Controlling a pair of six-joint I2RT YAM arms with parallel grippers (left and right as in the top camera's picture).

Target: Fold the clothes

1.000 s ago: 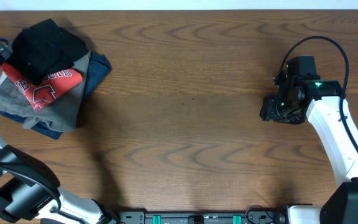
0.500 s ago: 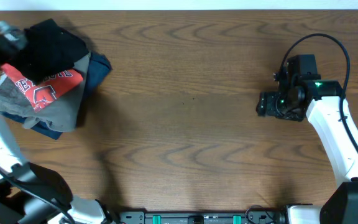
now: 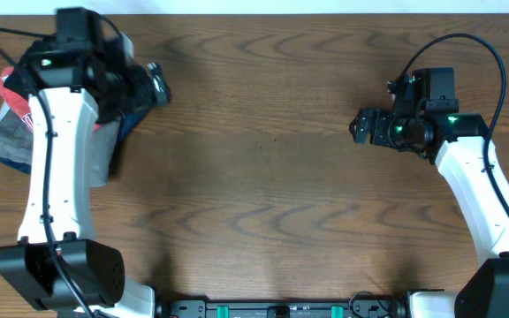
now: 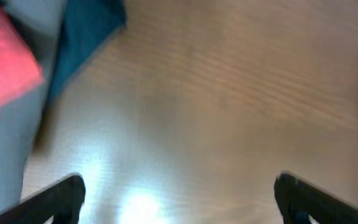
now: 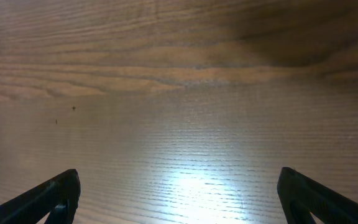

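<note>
Where the left arm crosses it, pile at far left: only partly seen from overhead, with the red T-shirt (image 3: 9,88) at its upper left, a grey garment (image 3: 7,141) below that, and a navy garment (image 3: 132,119) poking out on the right side.
Black T-shirt: cannot be told apart from the black wrist body lying over the top of the pile in the overhead view, and the left wrist view shows only red, grey and navy cloth.
Left arm (image 3: 56,168): its white link runs up the left side of the table (image 3: 263,177) and covers the middle of the pile.
Left gripper (image 3: 155,84): points right, at the pile's right edge.
Left fingers (image 4: 61,193): spread wide apart in the blurred wrist view, with bare wood between them; they grip nothing, and the cloth lies up and to the left of them.
Table middle: plain brown wood grain.
Right gripper (image 3: 360,126): points left over the right half of the table, well apart from the pile.
Right fingers (image 5: 58,193): spread wide, with only lit wood between them, holding nothing; they are clear of the surface.
</note>
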